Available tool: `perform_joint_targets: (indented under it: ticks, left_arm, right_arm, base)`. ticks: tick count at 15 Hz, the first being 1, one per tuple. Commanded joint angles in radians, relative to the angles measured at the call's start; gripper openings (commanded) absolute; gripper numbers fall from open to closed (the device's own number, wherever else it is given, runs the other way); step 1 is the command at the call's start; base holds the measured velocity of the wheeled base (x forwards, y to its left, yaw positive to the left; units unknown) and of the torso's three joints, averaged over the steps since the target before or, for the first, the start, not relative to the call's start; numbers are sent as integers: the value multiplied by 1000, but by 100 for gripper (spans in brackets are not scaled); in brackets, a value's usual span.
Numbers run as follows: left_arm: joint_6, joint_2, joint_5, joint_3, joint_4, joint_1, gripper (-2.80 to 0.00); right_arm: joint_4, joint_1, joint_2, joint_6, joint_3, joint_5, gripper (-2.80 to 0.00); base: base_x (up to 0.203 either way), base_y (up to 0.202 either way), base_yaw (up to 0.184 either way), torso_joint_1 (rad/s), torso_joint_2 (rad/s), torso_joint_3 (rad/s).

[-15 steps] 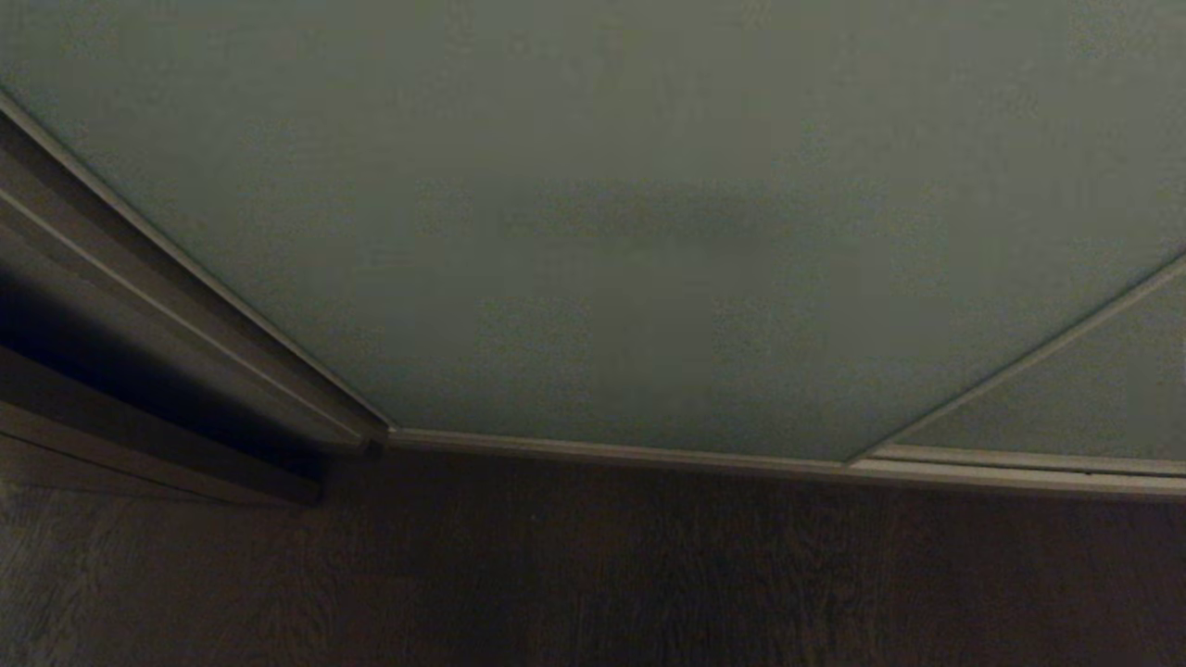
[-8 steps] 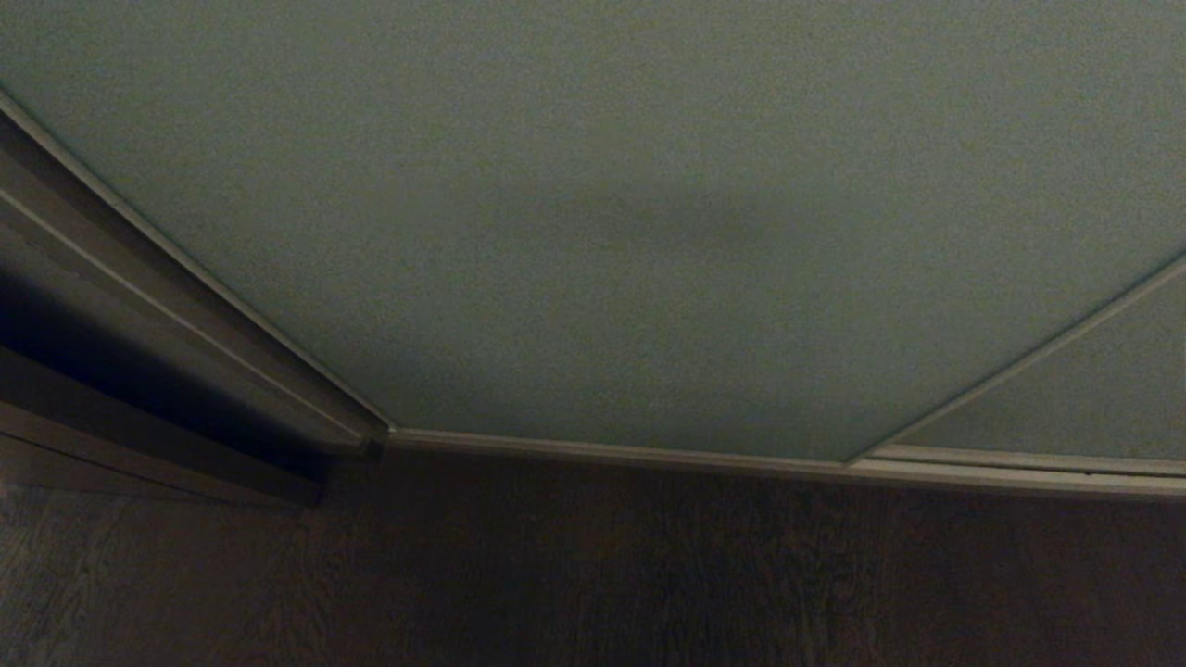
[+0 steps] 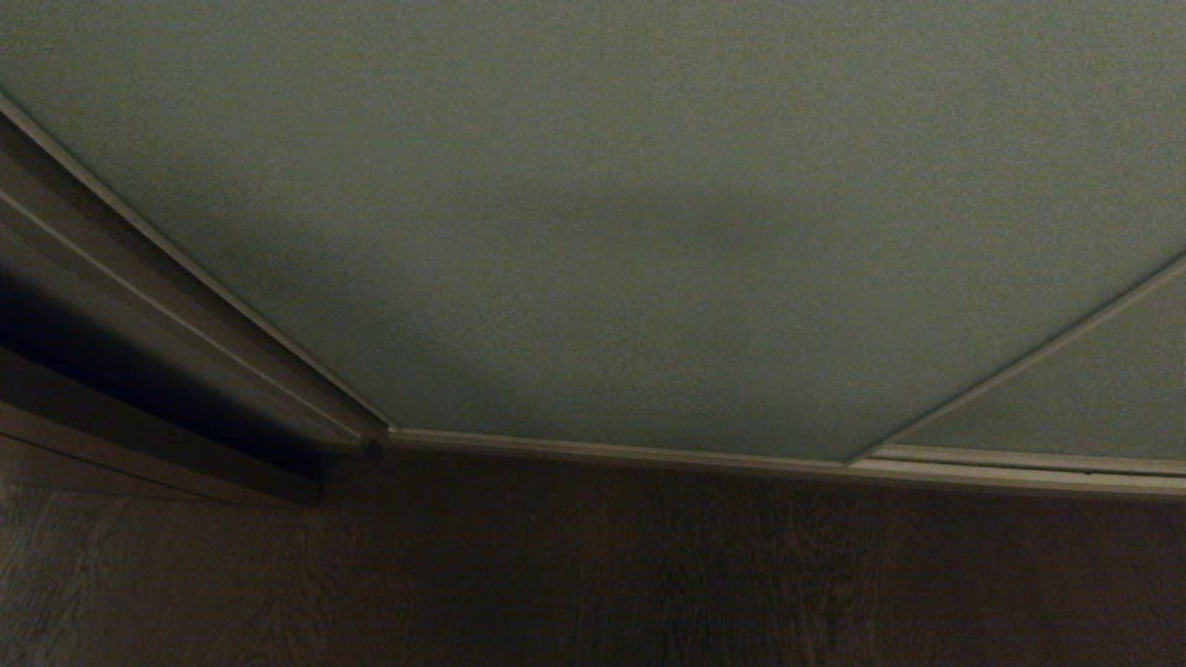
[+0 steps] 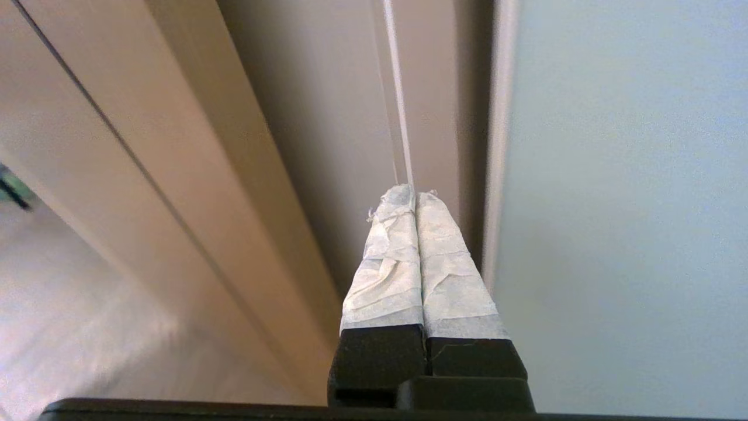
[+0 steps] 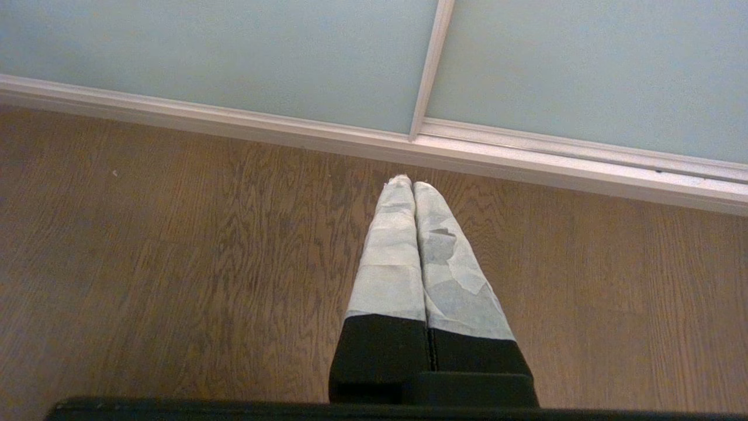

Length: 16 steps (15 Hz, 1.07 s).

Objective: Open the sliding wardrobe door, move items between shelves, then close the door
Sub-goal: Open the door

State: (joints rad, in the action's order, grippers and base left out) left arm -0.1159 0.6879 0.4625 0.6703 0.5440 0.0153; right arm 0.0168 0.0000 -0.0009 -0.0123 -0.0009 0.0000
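Darker shadow on sliding wardrobe door (image 3: 593,232)

The sliding wardrobe door (image 3: 593,213) is filling most of the view, shut against the dark wooden side trim (image 3: 139,306) and meeting the wooden floor (image 3: 593,574) below.

Sliding wardrobe door (image 3: 593,232): matte grey-green, plain, no pattern; paler blue-grey in the wrist views. Door frame (image 3: 611,452): thin pale metal strip, silver-beige. Second panel (image 3: 1084,398): same grey-green, same pale edging. Side trim (image 3: 139,371): dark brown in the head view, tan-beige in the left wrist view. Floor (image 5: 175,263): brown wood with wavy darker grain. Left gripper (image 4: 414,193): black body, fingers wrapped in creased white tape. Right gripper (image 5: 412,186): black body, white tape, patchy greyish areas.
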Motion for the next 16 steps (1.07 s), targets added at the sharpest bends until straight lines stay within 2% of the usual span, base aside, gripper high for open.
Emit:
perform_joint_targets:
  ticks: [1, 4, 7, 12, 16]
  left_arm:
    - [-5, 123, 31, 74, 79, 1, -280]
    - [-31, 135, 61, 132, 113, 7, -280]
    - [-56, 156, 64, 165, 142, 15, -280]
    - [-44, 278, 64, 196, 212, 15, -280]
    - [-34, 382, 64, 303, 215, 16, -280]
  right_arm:
    - [0, 0, 1, -1, 1, 0, -280]
    - [0, 0, 1, 0, 1, 0, -280]
    - [0, 0, 1, 0, -1, 0, -280]
    - [0, 0, 1, 0, 1, 0, -280]
    - [0, 0, 1, 0, -1, 0, -280]
  base:
    - [0, 0, 0, 0, 0, 0]
    - [0, 0, 0, 0, 0, 0]
    - [0, 0, 0, 0, 0, 0]
    - [0, 0, 0, 0, 0, 0]
    - [0, 0, 0, 0, 0, 0]
